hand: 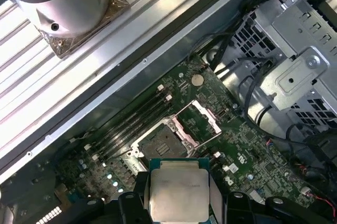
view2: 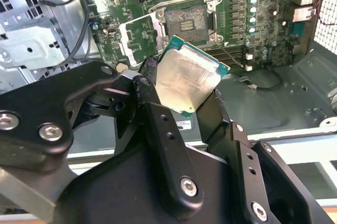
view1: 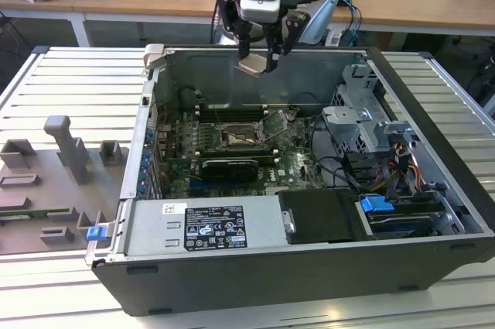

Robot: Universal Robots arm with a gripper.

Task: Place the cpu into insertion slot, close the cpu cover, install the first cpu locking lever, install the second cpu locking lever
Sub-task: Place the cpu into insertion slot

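Bright, even light, with soft glare on the cpu (view2: 187,79).

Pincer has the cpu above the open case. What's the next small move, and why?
Probably a short descent toward the insertion slot, lining the cpu up over it. The pincer grips the cpu by its edges well above the board, the slot looks bare, and the cpu cover is swung open beside it, so nothing seems to block the way down.

cpu (view2: 187,76): dull silvery metal face | cpu cover (view2: 138,38): shiny metal | gripper (view2: 183,88): matt black
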